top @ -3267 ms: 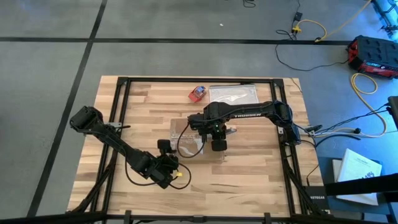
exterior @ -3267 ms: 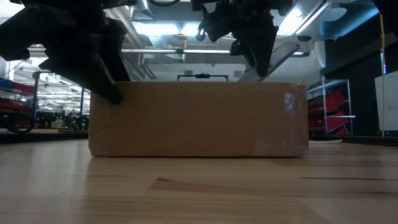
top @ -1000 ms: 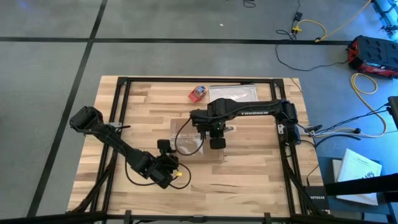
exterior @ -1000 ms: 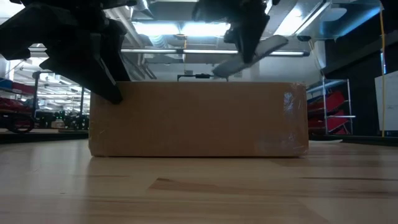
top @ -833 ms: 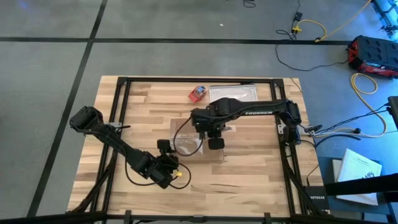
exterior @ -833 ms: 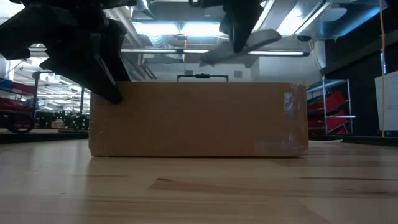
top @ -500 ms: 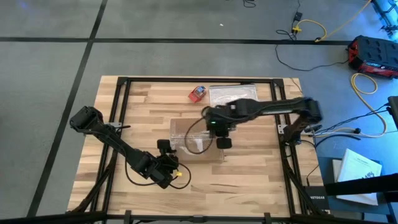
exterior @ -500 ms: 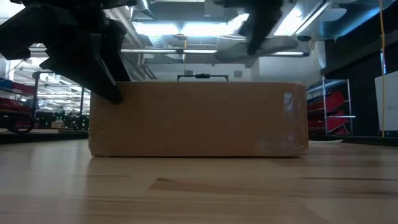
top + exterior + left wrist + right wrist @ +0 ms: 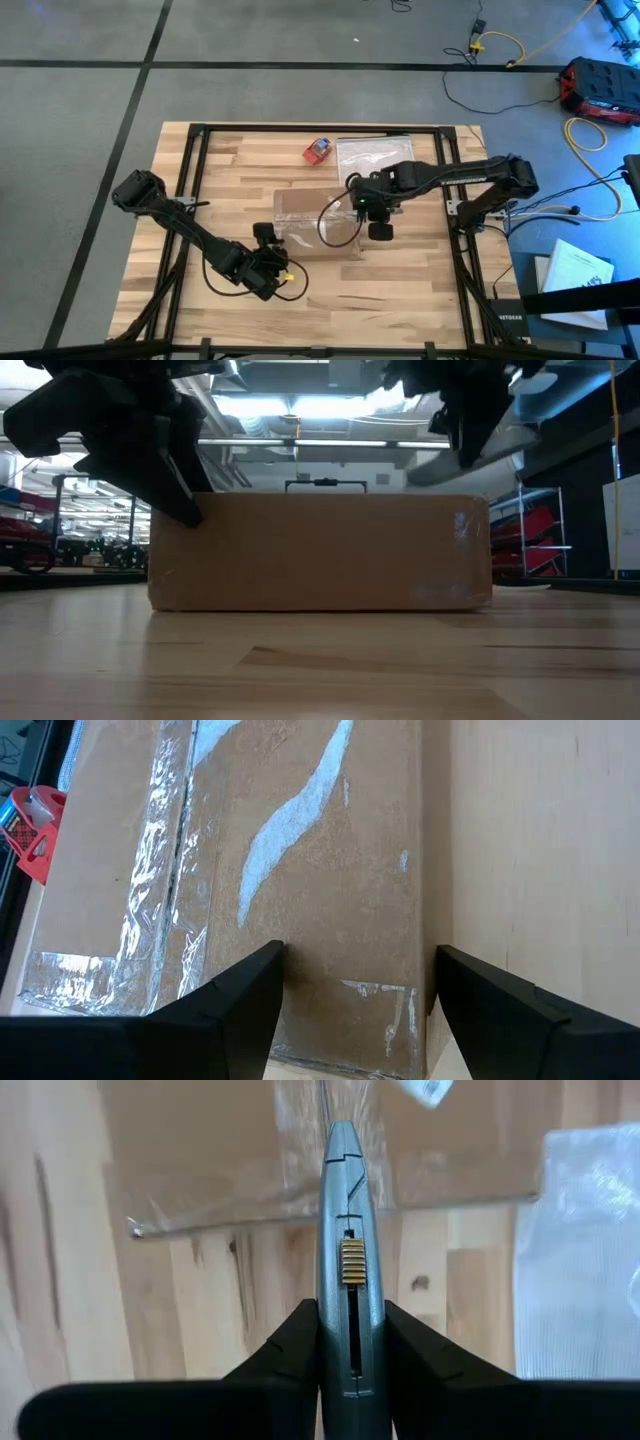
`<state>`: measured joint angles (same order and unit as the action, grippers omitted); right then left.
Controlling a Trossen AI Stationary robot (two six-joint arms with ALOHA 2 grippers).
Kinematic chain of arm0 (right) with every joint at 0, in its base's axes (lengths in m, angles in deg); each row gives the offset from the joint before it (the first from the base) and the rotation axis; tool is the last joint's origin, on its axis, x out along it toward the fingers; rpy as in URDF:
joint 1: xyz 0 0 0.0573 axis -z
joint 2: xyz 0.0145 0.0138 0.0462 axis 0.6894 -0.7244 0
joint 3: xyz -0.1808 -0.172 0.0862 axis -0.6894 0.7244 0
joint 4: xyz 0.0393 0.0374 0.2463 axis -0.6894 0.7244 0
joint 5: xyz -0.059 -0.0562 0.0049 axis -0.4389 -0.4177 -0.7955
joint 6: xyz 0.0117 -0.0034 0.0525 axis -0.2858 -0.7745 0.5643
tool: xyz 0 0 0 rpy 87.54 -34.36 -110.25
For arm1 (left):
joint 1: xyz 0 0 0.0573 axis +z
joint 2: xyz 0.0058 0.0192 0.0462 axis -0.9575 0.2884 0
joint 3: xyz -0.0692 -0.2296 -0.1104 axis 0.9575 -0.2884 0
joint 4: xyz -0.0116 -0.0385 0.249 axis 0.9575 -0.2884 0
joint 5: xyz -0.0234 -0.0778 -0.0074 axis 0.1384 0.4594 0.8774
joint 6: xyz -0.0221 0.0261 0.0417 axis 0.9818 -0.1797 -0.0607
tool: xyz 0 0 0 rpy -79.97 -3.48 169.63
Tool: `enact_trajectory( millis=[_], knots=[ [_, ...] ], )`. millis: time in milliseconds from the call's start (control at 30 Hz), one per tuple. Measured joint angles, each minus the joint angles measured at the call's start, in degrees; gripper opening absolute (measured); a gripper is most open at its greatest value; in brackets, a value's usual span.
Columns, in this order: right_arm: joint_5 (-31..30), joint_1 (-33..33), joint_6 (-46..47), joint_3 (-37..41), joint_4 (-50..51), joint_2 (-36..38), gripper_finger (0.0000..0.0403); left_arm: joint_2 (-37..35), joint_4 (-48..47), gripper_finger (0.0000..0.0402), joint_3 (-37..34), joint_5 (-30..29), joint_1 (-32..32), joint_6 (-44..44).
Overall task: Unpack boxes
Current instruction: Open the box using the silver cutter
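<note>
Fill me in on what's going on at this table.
The right pincer is shut on a grey box cutter, its tip over the far right edge of the taped brown cardboard box. The left pincer is open, straddling the box's near end. A clear plastic bag and a small red object lie beyond it.

Box (image 9: pixel 315 222) mid-table (image 9: pixel 230 170). Bag (image 9: pixel 377 153) behind box, twd right, apart from it. Small object (image 9: pixel 318 150) just left of bag. Left gripper (image 9: pixel 268 268) at box's near-left corner, fingers either side of corner. Right gripper (image 9: pixel 372 205) above box's right end, holding a cutter (image 9: pixel 345 1250) pointed at box edge.
</note>
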<state>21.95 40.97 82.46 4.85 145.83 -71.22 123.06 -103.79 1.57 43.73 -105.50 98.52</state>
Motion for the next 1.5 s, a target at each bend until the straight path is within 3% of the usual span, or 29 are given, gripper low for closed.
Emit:
enact_trajectory(
  millis=[967, 1500],
  knots=[
    [0.3, 0.9, -6.0, -13.6, 5.5, -9.9, 0.0063, 0.0, 0.2, 0.0235, 0.0, -0.3, 0.7, -0.2],
    [1.9, 2.0, -7.3, -14.0, 7.7, -13.3, 0.0063, 0.0, 0.4, 0.0235, 0.0, -0.3, 0.6, -0.5]
  ],
)
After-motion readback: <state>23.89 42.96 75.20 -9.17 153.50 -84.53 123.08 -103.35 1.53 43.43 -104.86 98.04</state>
